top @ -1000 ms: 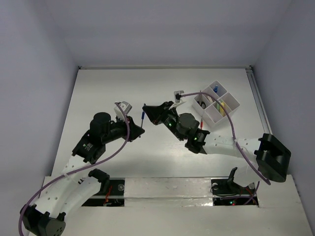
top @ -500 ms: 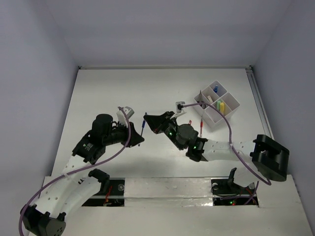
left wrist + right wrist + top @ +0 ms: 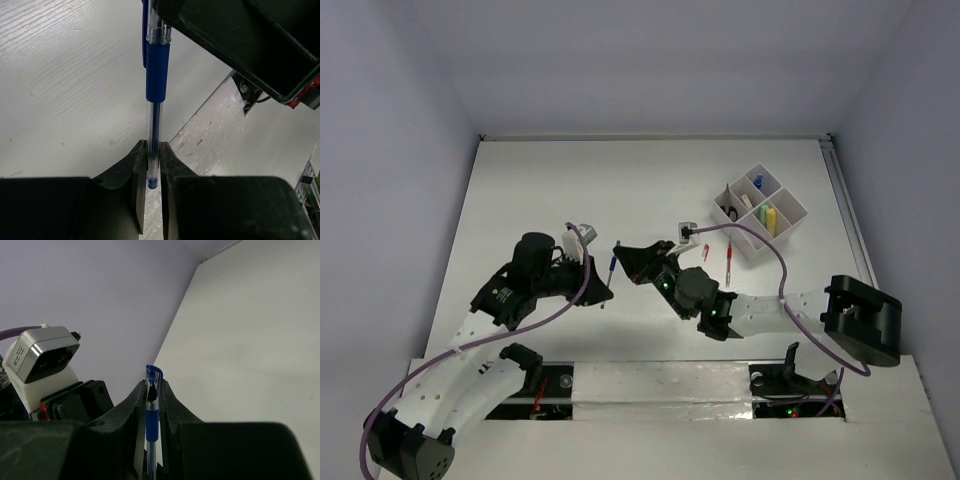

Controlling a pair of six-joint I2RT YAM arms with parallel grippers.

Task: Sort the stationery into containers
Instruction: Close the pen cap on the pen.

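Currently the left gripper [image 3: 153, 150] and right gripper [image 3: 152, 390] both pinch one blue pen [image 3: 157, 75] in mid-air, well apart from the white organizer tray [image 3: 750, 238], so either arm pulling before the other releases could twist or drop it.

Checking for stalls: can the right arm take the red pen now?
Probably not yet: the right pincer is shut on the blue pen, which the left pincer also grips. The red pen itself lies unobstructed.
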